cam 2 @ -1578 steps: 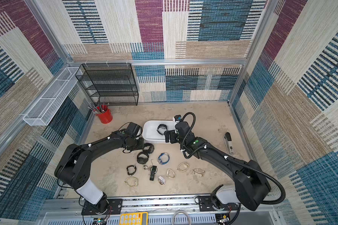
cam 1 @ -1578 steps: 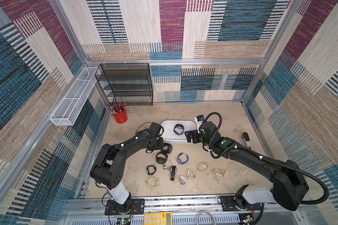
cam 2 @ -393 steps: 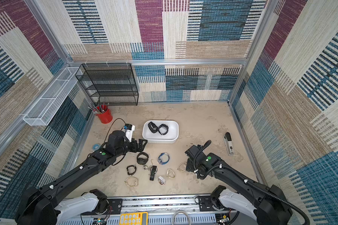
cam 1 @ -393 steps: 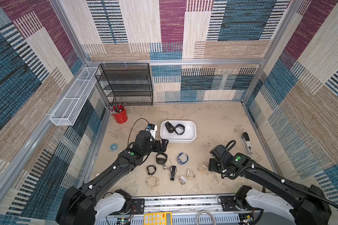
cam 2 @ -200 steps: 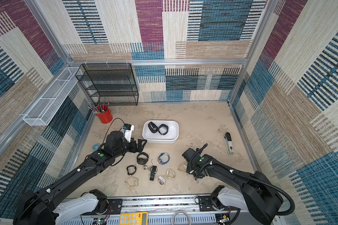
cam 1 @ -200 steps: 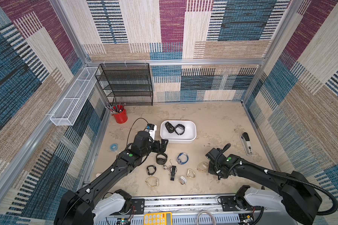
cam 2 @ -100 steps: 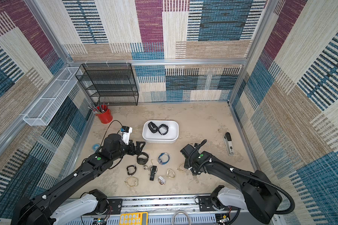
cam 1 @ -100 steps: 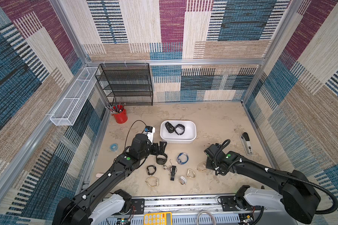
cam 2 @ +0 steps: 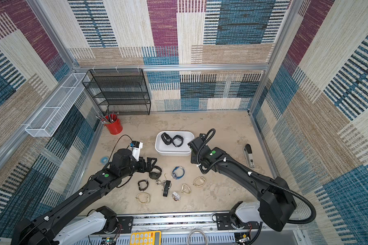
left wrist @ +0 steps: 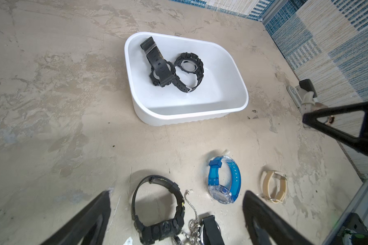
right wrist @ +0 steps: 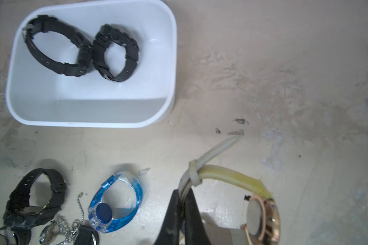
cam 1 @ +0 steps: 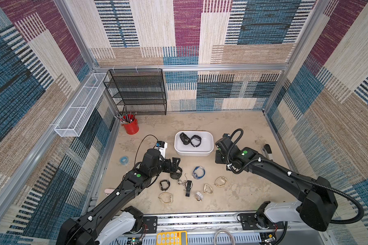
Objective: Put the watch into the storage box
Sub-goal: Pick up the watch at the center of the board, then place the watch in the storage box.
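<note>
**Operator:** Which step am I on?

**Spotter:** The carry, I'd judge. In both top views your right gripper (cam 1: 218, 158) sits just beside the near corner of the white rounded-rectangular plastic storage box (cam 1: 200, 149). The box already contains two black watches (cam 1: 190, 140). Your wrist hides whatever the gripper carries. Your left gripper (cam 1: 174, 164) is spread wide above the chunky black resin watch (cam 1: 176, 174) on the table.

**Operator:** And the left wrist camera?

**Spotter:** Your left fingers (left wrist: 89, 220) stand either side of that black resin watch (left wrist: 157, 212), gripping nothing. The storage box (left wrist: 200, 115) lies well apart from them. The frame edge cuts off your right arm.

**Operator:** Right wrist?

**Spotter:** Here's your load. The right gripper (right wrist: 184, 196) is pinched tight on the cream rubber strap of the round rose-gold watch (right wrist: 261, 218). The case hangs out to one side of the grip. It clears the table. The storage box (right wrist: 94, 104) is near but the watch isn't over it yet. Next you need to lift over the rolled rim, stop above the bare half of the floor, then let go. The picture is soft and the finger bases are cut off.
</note>
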Motion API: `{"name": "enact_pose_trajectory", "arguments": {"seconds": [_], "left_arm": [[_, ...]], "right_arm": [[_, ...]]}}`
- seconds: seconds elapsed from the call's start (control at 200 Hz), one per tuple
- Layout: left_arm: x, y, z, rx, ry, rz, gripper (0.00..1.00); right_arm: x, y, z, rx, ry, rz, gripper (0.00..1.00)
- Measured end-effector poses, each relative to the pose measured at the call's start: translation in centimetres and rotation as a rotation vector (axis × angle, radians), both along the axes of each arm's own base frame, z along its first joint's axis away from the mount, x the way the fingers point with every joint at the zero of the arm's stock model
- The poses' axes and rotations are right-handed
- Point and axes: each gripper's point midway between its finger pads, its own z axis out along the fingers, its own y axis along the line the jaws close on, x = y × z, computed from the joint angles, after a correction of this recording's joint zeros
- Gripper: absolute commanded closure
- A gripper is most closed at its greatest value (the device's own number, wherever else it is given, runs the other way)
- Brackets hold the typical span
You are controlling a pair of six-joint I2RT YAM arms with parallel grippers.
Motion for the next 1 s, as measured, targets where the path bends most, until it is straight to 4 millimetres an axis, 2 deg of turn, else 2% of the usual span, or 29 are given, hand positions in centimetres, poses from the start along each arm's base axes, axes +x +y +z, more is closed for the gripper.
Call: {"name": "enact_pose_trajectory", "arguments": {"seconds": [0.315, 0.536, 0.786, 1.001], "left_arm": [[-0.5, 0.9, -0.9, 0.029, 0.050, 0.034, 0.03], [-0.9, 1.7, -1.5, 0.049, 0.080, 0.070, 0.03], [-1.0, 2.6, -1.7, 0.084, 0.087, 0.105, 0.04], [-0.9, 3.0, -1.1, 0.089, 0.072, 0.125, 0.04]], "right_arm": [[4.8, 5.2, 0.6, -0.011, -0.062, 0.163, 0.98], [8.4, 8.0, -0.5, -0.031, -0.082, 0.233, 0.97], [11.5, 8.8, -2.6, -0.039, -0.075, 0.260, 0.97], [12.5, 8.4, -4.1, -0.036, -0.060, 0.265, 0.97]]}}
